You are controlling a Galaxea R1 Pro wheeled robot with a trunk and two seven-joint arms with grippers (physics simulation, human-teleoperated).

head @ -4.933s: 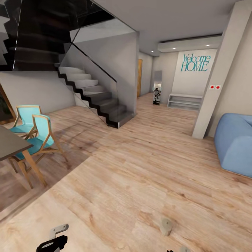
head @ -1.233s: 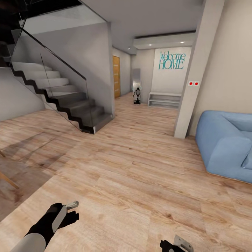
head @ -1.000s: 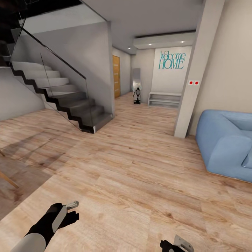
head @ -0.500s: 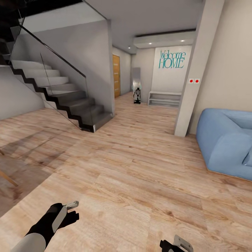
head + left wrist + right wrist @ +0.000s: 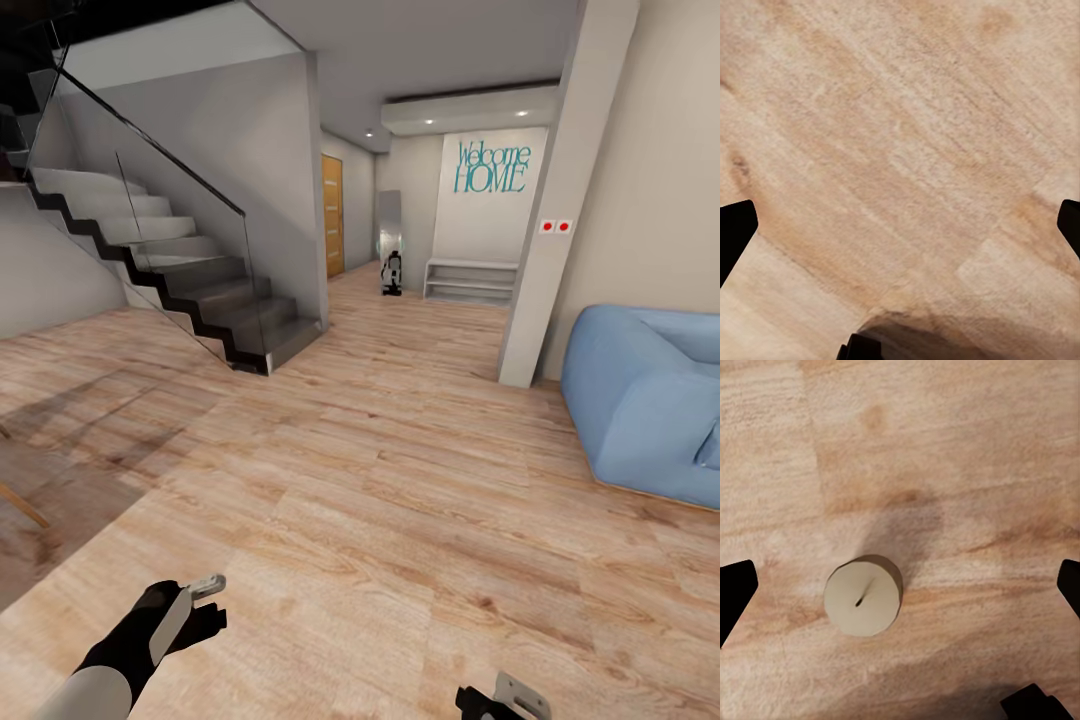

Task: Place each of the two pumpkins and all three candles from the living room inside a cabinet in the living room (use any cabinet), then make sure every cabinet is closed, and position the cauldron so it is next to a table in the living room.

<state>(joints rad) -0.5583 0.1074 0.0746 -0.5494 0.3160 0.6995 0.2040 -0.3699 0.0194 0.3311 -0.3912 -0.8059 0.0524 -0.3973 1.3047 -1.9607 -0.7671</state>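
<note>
Head view: both arms hang low over the wooden floor (image 5: pixel 380 520); staircase (image 5: pixel 180 290) at left, blue sofa (image 5: pixel 650 400) at right.
Left wrist view: left end effector (image 5: pixel 900 225) spread wide, empty, above bare planks.
Right wrist view: right end effector (image 5: pixel 900 585) wide open, empty; candle (image 5: pixel 863 595) stands upright on the floor between its fingertips, untouched.

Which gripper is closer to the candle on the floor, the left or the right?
Right. The candle stands upright on the wooden floor below the open right gripper, between its fingertips. The left gripper hangs open above bare floor.
</note>
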